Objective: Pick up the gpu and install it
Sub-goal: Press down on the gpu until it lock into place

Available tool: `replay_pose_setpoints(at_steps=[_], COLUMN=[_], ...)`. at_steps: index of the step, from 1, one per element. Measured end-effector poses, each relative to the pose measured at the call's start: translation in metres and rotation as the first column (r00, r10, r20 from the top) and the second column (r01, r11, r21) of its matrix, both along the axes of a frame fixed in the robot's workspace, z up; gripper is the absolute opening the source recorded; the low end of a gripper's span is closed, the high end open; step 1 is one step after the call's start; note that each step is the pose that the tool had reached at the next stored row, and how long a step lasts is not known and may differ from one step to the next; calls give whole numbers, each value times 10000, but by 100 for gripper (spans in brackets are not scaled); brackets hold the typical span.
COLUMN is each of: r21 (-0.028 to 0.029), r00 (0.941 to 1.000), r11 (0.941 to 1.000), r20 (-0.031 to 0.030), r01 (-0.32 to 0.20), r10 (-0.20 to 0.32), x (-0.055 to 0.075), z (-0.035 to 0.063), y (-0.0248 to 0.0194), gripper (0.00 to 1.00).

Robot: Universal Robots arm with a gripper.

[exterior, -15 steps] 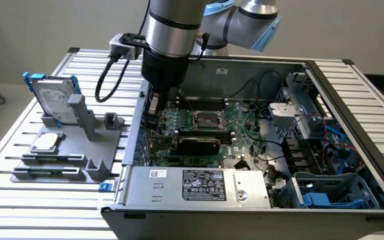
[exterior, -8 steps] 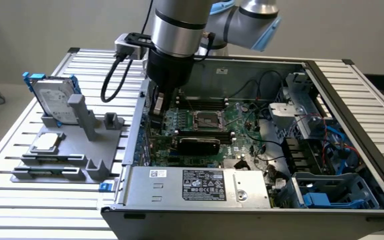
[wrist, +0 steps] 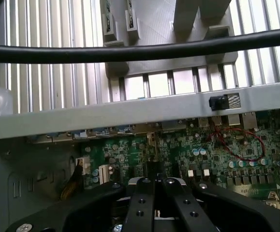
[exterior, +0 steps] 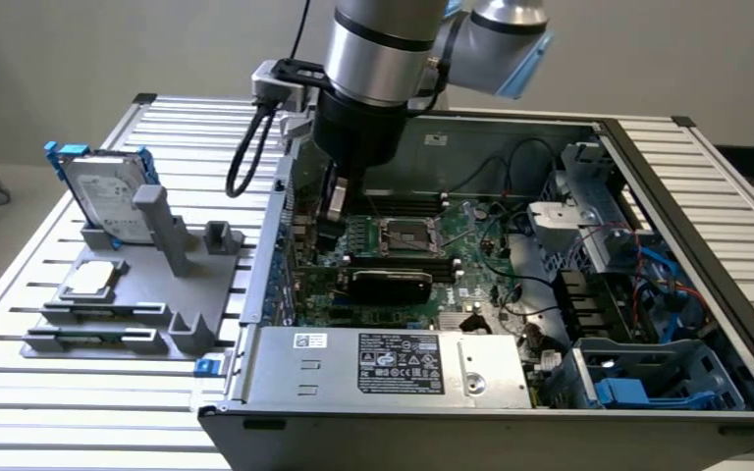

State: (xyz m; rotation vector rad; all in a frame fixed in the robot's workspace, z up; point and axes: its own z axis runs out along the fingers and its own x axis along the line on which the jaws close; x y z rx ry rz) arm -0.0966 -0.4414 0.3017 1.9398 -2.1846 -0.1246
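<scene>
Inside the open dark metal computer case (exterior: 691,255) on the slatted aluminium bench (exterior: 36,412), the end effector (exterior: 338,235) hangs low over the green motherboard (exterior: 475,265), close to the case wall on the exterior view's left; its black fingers (wrist: 140,203) are pressed together in the wrist view, and I cannot tell if anything thin sits between them; the gpu (exterior: 385,285), a thin card with a black rounded-corner shroud, appears to stand on edge on the motherboard, just beside the end effector on the side towards the exterior camera; its long axis runs straight out from that left wall; judged seated or nearly so, not confirmed.
</scene>
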Motion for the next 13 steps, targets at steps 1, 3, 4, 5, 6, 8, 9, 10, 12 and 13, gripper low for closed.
replay_pose_setpoints(at_steps=[1, 3, 4, 5, 6, 8, 9, 10, 12, 13], r21=[1, 4, 5, 7, 8, 14, 18, 26, 32, 32], r00=[10000, 10000, 10000, 10000, 10000, 10000, 10000, 10000, 10000, 10000], r11=[10000, 10000, 10000, 10000, 10000, 10000, 10000, 10000, 10000, 10000], r20=[1, 0, 0, 1, 0, 0, 0, -1, -47, -50], r01=[-7, -25, -33, -41, -50, -65, -73, -77, -78, -77], r10=[7, 25, 33, 41, 50, 65, 73, 77, 78, 77], x=[36, 110, 144, 179, 215, 292, 332, 369, 392, 391], z=[5, 13, 15, 16, 18, 21, 23, 24, 26, 26], y=[0, 0, 0, 0, 0, 0, -1, -1, 0, -1], gripper=[11, 11, 11, 11, 11, 11, 11, 11, 11, 11])
